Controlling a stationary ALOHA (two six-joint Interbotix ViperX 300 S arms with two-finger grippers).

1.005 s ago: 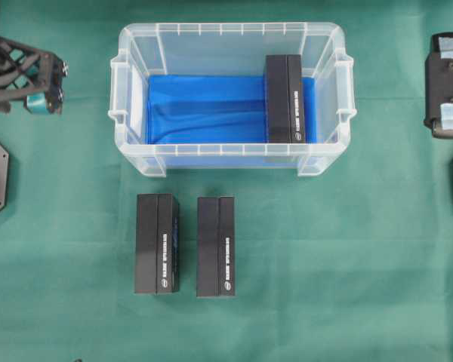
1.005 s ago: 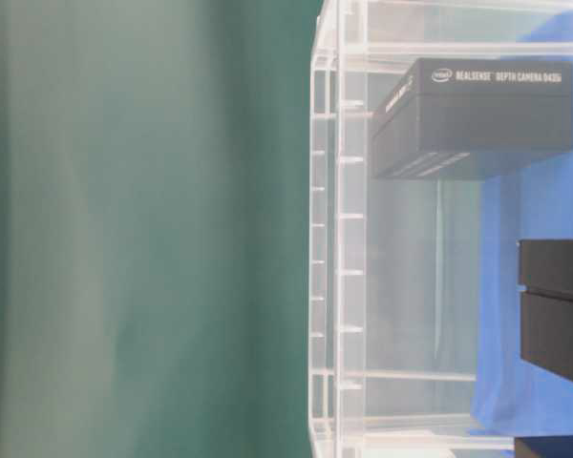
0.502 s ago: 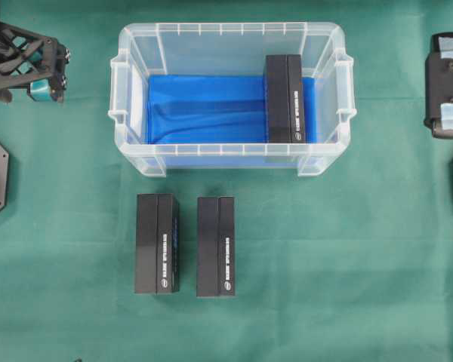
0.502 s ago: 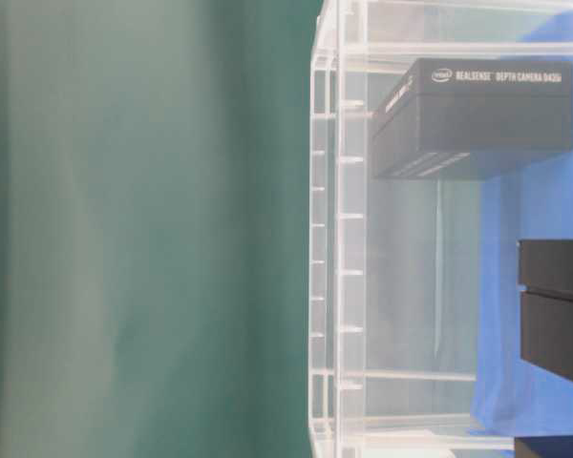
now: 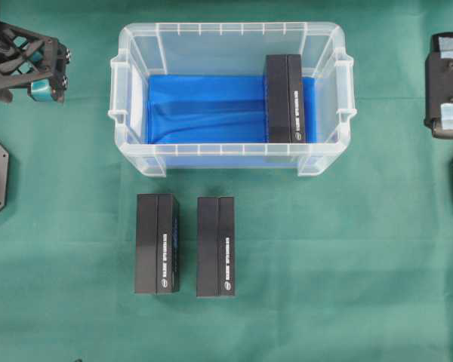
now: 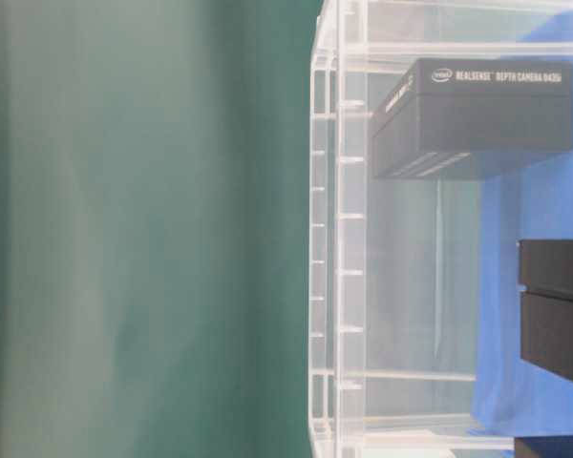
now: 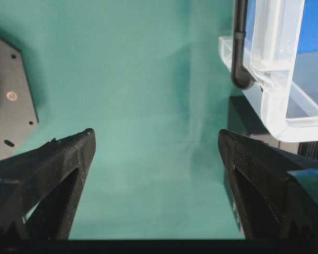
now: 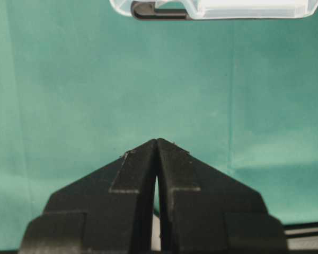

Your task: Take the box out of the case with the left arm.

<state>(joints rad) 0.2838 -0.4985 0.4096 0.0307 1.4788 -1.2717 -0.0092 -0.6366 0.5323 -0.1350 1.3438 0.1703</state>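
Seen from overhead, two black boxes are laid side by side on the green cloth [image 5: 347, 249] at about six to seven o'clock from the case: the left-hand box [image 5: 157, 243] and the right-hand box [image 5: 216, 246], close together but apart, both lengthwise toward the case.

Farther up, the case [image 5: 136, 154] is set across the upper middle of the cloth. A blue sheet [image 5: 204, 109] is spread over its bottom. One black box [image 5: 285, 98] is still contained in it, toward three o'clock of the interior, close to the right wall; in the table-level view white lettering is seen on its face.

At nine o'clock from the case, well apart from it, the left gripper [image 5: 38, 72] is held above bare cloth. In its wrist view the fingers [image 7: 58, 159] are spread wide, and nothing is gripped between them.

At three o'clock, beyond the case's right end, the right gripper [image 8: 157, 142] is seen with its tips pressed together, nothing between them.
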